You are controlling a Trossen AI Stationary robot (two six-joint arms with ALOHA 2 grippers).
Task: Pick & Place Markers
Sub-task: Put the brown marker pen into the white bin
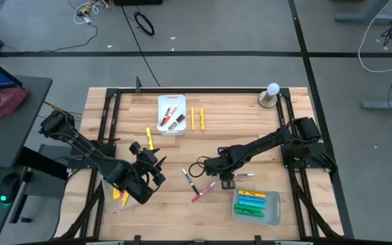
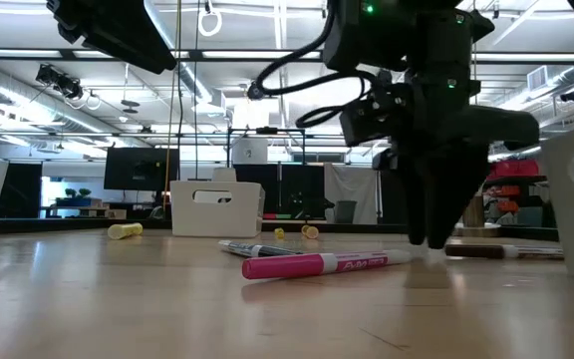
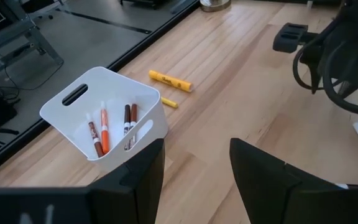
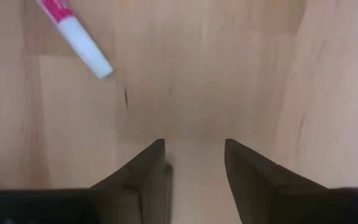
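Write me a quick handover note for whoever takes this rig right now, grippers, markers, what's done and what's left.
Right gripper: jaws open, empty, down at the table mid-front, beside the pink marker.
Left gripper: jaws open, empty, raised at front left.
Done: slim markers in the back white tray; green, blue and yellow ones in the front right tray; yellow ones in the front left container.
Left: loose slim markers mid-table and yellow markers beside the back tray.
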